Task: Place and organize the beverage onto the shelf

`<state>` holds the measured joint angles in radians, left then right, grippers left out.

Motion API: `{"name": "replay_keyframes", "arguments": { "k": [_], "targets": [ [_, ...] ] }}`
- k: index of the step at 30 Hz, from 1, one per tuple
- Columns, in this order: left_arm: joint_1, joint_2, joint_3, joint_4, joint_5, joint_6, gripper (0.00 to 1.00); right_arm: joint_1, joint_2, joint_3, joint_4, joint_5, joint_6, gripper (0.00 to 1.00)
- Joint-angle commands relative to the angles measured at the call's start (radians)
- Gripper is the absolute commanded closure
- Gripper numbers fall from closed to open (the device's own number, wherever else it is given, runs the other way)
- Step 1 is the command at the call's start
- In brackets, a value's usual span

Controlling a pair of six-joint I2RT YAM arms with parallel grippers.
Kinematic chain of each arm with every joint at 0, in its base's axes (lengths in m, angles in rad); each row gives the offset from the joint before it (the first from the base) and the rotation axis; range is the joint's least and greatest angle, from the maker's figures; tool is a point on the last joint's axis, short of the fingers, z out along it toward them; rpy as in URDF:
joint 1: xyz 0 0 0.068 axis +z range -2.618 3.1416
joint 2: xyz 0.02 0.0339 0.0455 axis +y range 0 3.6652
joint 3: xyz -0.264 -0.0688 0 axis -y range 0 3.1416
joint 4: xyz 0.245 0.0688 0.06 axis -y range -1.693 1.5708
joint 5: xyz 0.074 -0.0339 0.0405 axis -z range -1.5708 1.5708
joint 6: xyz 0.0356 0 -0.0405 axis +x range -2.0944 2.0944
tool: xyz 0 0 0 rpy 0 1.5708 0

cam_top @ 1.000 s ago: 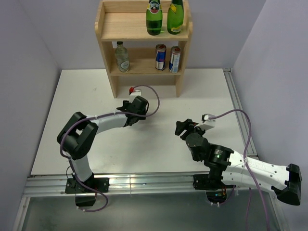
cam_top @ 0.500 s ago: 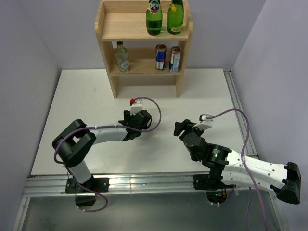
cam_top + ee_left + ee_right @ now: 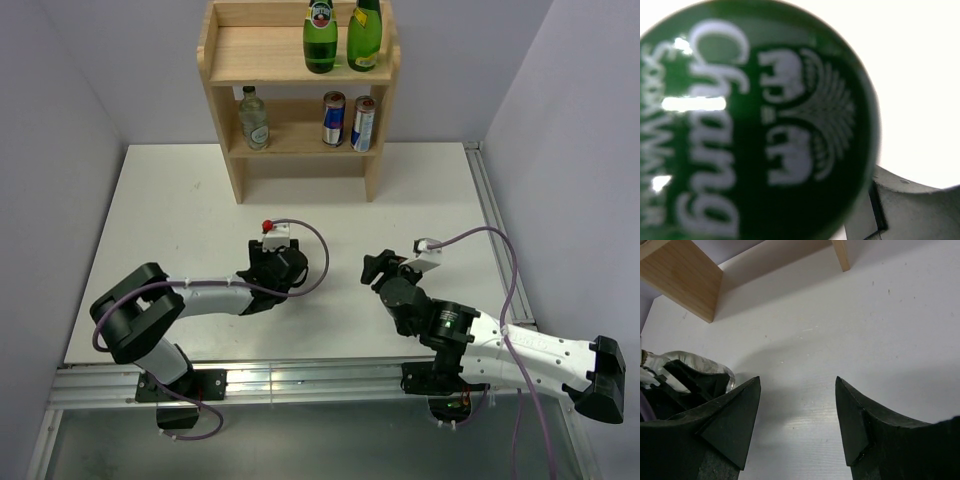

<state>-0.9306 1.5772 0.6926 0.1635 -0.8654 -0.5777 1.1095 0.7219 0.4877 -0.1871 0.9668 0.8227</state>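
Note:
A green bottle cap [image 3: 755,125] with white "Chang" lettering fills the left wrist view, with one grey finger [image 3: 910,210] at its lower right. My left gripper [image 3: 268,272] sits low over the table's middle, shut on this bottle; from above the bottle is hidden under the wrist. The right wrist view shows its clear body [image 3: 715,367] at far left. My right gripper [image 3: 375,268] [image 3: 797,385] stands open over bare table, nothing between its fingers. The wooden shelf [image 3: 225,70] stands at the back, its foot [image 3: 680,275] also in the right wrist view.
Two green bottles [image 3: 320,40] [image 3: 364,40] stand on the shelf's top tier at the right. The middle tier holds a clear bottle [image 3: 254,120] at left and two cans [image 3: 333,118] [image 3: 363,123] at right. Grey walls flank the table.
My left gripper has drawn back from the shelf's foot toward the near edge of the table, its arm folding lower. The right arm has barely moved.

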Motion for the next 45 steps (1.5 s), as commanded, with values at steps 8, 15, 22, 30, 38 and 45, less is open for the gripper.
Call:
{"name": "replay_keyframes", "arguments": {
  "k": [8, 15, 22, 30, 38, 45],
  "targets": [
    [-0.022, -0.06, 0.105, 0.281, -0.126, 0.156, 1.0, 0.007, 0.025, -0.008, 0.034, 0.043, 0.023, 0.32],
    [-0.005, -0.01, 0.335, 0.196, -0.073, 0.272, 1.0, 0.009, 0.014, -0.011, 0.028, 0.05, 0.023, 0.32],
    [0.052, 0.059, 0.548, 0.097, 0.0, 0.32, 1.0, 0.009, -0.002, -0.015, 0.015, 0.056, 0.024, 0.32],
    [0.151, 0.135, 0.749, 0.007, 0.091, 0.323, 1.0, 0.007, -0.027, -0.024, 0.002, 0.064, 0.023, 0.32],
    [0.197, 0.194, 0.893, -0.05, 0.137, 0.341, 1.0, 0.009, -0.018, -0.026, 0.011, 0.07, 0.02, 0.32],
    [0.205, 0.23, 0.984, -0.082, 0.134, 0.365, 1.0, 0.009, -0.006, -0.031, 0.015, 0.075, 0.02, 0.32]
  ]
}}
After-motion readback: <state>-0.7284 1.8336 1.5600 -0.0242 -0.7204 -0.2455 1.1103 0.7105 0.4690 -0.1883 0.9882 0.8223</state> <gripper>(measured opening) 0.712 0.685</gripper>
